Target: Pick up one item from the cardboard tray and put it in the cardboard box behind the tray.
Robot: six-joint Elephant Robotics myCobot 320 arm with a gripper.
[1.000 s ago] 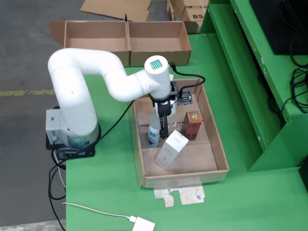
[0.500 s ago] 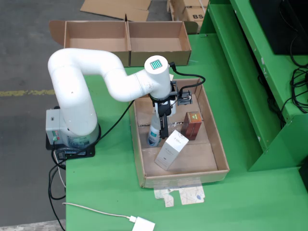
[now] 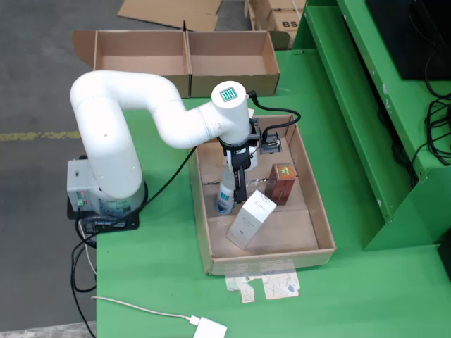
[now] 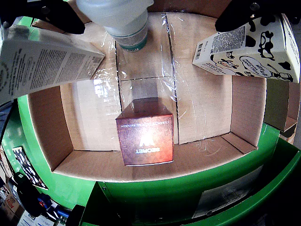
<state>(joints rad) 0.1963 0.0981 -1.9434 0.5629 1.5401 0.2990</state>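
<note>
- Fixed view: we see the white arm (image 3: 141, 113) reaching from its base at the left over the cardboard tray (image 3: 320, 232), which sits on the green worktop (image 3: 366, 296).
- The pincer (image 3: 239, 184) points straight down into the left half of the tray, right at a clear plastic bottle (image 3: 225, 196) standing upright.
- Tray contents: the bottle; a white carton (image 3: 251, 219) tilted just near-right of it; a dark brown box (image 3: 281, 183) standing to the right. In the wrist view a cow-print carton (image 4: 254, 44) also shows at upper right.
- Wrist view: the bottle (image 4: 123, 21) fills the top centre, between the two dark fingers (image 4: 61, 16) at the top corners. The fingers stand wide apart, with a clear gap to the bottle only on the right; nothing is held.
- Key relation, as we judge it: the bottle lies directly below and between the fingers, its long axis vertical and in line with the pincer's approach. The coming move should need only closing, perhaps after a small descent.
- The white carton (image 4: 44, 59) sits close by one finger; we flag a possible snag.
- The cardboard box (image 3: 187, 60) lies at the far side, beyond the tray, two compartments, both looking empty.
</note>
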